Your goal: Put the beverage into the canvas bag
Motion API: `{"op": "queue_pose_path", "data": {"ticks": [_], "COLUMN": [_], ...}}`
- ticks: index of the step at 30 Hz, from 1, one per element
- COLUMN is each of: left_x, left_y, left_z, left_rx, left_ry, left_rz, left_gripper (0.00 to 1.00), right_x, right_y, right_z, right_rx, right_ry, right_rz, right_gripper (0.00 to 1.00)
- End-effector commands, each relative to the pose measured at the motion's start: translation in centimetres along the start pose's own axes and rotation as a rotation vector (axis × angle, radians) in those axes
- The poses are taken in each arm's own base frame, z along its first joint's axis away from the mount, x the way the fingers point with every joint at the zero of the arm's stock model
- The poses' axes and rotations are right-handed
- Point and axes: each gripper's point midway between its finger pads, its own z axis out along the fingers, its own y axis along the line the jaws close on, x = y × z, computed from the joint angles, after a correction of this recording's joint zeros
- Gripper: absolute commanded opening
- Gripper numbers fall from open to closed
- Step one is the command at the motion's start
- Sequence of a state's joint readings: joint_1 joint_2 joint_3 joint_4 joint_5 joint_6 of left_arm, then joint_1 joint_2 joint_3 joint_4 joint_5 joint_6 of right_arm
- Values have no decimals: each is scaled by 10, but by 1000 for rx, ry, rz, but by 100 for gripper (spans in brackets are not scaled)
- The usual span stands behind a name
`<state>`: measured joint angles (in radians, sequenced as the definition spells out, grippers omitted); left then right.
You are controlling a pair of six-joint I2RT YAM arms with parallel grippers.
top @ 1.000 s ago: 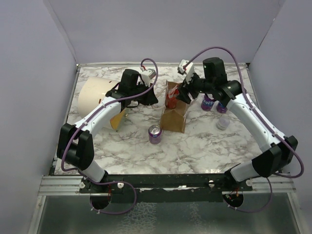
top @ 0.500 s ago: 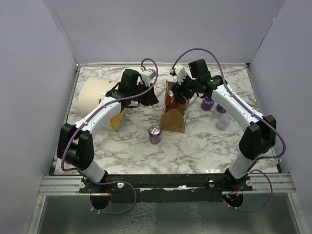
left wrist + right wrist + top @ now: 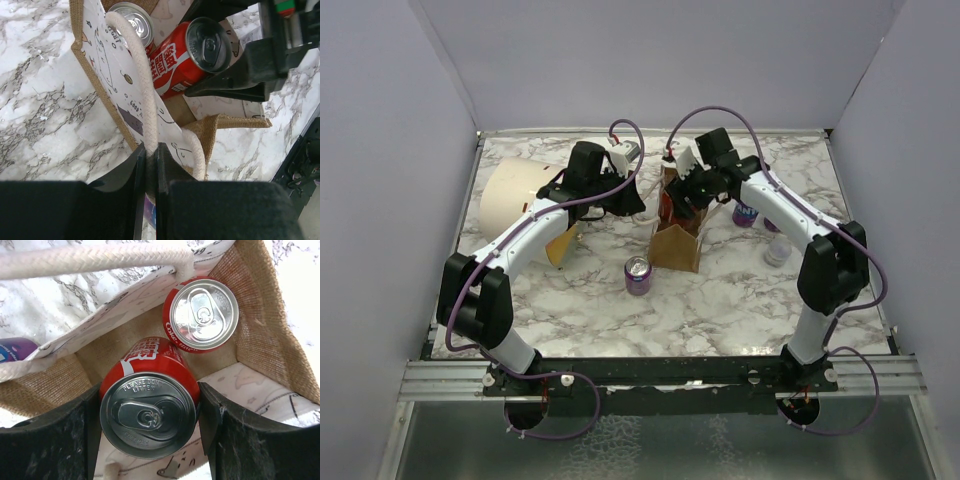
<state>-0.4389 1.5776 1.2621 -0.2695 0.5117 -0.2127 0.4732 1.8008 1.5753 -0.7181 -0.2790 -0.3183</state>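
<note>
Beverage [image 3: 147,405]: red aluminium can, smooth printed wall, silver lid with pull tab; hung in the mouth of the bag, base below the rim, lid above it, seemingly not yet down on the floor.
Long axis: ran lid to base down into the bag; tipped rather than plumb in the left wrist view, lid leaning toward 2 o'clock.
Right gripper [image 3: 151,412]: clamped on the beverage, one black finger on each flank at 9 and 3 o'clock; plainly the arm for the job.
Coming move: judged a short lowering along the can's own axis, then release.
Second can [image 3: 204,314]: red likewise, upright on the bag floor at 1 o'clock from the held one, just beside it; contact not discernible.
Canvas bag [image 3: 260,335]: boxy, coarse tan weave inside, pale printed panels; stood mid-table.
Rope handle [image 3: 145,95]: cream braided cord, soft and thick, drawn toward 9 o'clock in the top view.
Left gripper [image 3: 150,165]: pinched tight on the rope handle, keeping the mouth spread.
Purple can [image 3: 639,275]: loose on the marble at 7 o'clock of the bag.
Cream cylinder [image 3: 515,200]: large, lay at 9 o'clock, well apart.
</note>
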Motion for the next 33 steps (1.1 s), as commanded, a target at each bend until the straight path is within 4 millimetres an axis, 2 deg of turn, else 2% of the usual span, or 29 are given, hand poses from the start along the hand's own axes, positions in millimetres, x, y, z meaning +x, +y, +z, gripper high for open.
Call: {"op": "queue_pose_path", "data": {"ticks": [1, 12, 26, 33], "left_x": [-6, -4, -4, -3], "left_y": [-2, -3, -3, -3], "left_z": [-1, 1, 1, 1], "left_rx": [-3, 5, 5, 7], "left_ry": [-22, -15, -15, -13], "left_rz": [5, -8, -9, -7], "left_gripper": [0, 0, 0, 0], "right_x": [-26, -15, -16, -10], "right_y": [1, 11, 18, 21], "right_z": [8, 32, 47, 58], "right_rx": [-8, -36, -22, -26], "right_ry": [-88, -91, -114, -89], "right_rz": [4, 76, 103, 123], "right_gripper": [29, 29, 31, 34]}}
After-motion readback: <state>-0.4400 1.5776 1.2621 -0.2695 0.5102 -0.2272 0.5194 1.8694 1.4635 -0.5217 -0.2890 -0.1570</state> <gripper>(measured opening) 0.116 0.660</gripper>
